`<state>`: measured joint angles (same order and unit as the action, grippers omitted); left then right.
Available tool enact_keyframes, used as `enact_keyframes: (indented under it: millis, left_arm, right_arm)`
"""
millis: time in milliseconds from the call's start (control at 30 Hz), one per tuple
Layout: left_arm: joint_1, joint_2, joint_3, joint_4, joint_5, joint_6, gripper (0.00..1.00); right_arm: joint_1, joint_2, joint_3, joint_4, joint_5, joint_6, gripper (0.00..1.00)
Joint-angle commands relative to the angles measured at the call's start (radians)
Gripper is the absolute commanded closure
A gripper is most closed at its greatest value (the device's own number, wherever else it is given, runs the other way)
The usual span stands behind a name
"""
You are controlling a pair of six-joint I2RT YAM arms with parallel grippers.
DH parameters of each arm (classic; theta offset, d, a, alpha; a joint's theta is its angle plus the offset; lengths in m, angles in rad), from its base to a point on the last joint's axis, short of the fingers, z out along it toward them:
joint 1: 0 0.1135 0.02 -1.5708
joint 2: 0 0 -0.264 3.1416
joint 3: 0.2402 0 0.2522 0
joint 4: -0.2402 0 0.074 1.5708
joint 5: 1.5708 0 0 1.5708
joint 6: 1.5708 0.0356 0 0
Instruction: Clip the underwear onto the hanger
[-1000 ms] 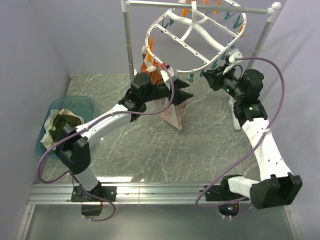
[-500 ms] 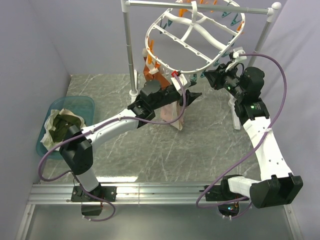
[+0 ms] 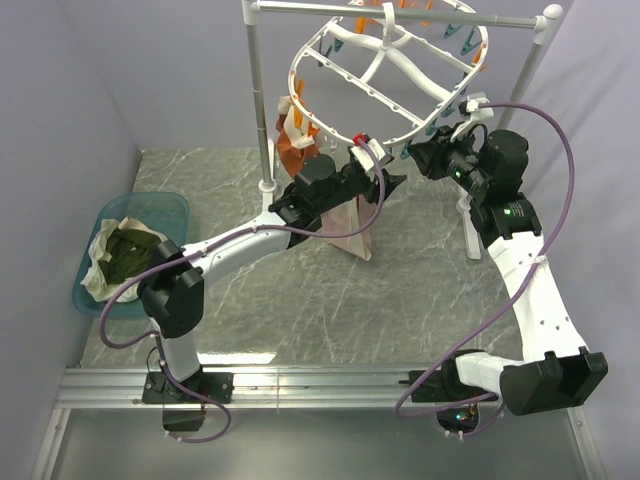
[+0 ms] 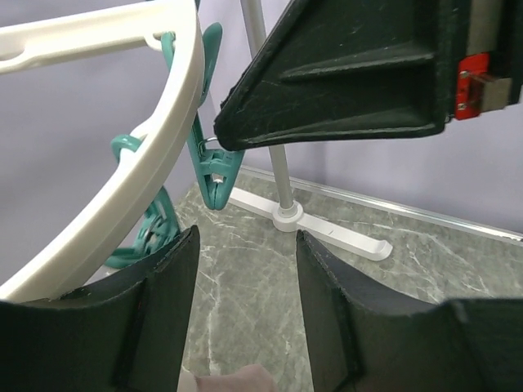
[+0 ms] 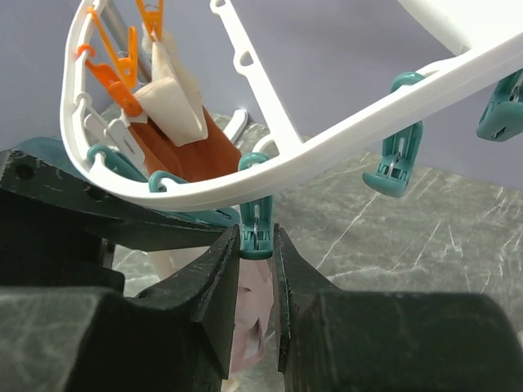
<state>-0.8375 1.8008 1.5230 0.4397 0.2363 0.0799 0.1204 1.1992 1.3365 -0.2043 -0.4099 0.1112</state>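
**A:** Where is the cloth?

**B:** The underwear [image 3: 352,225] hangs limp above the grey marbled counter [image 3: 300,290], a soft, pale pink piece bunched into a fold. The left gripper [image 3: 390,183] is part open and doesn't hold it, and a scrap of cloth shows low between its fingers.

**A:** And the other arm?

**B:** The right gripper [image 5: 255,245] has its fingers pressed on both sides of a teal peg [image 5: 256,229]. It's a small hard plastic clip dangling from the smooth white rim of the hanger [image 5: 343,139]. I can't tell whether the peg's mouth is spread.

**A:** So how do we do this well?

**B:** I'd squeeze until the mouth gapes. Then the left arm lifts the waistband straight up, deep into the bite. I expect thin cloth would slip from a shallow nip. The oval looks free to swing, so push gently. Let the peg shut before the left fingers let go.

**A:** What's beyond?

**B:** Orange pegs [image 5: 122,69] hold a cream piece over a rust-orange garment [image 5: 188,155].
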Motion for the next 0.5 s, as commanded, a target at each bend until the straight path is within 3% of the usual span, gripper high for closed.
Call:
enact_keyframes:
  millis: [0,467]
  left_arm:
    - [-0.002,0.009,0.071,0.027,-0.035,-0.023,0.44]
    - [0.0,0.051,0.118,0.008,-0.081,-0.029,0.45]
  right_arm:
    - [0.012,-0.016,0.026,-0.001,-0.001,0.021,1.0]
    - [0.035,-0.018,0.035,-0.014,-0.009,0.039,1.0]
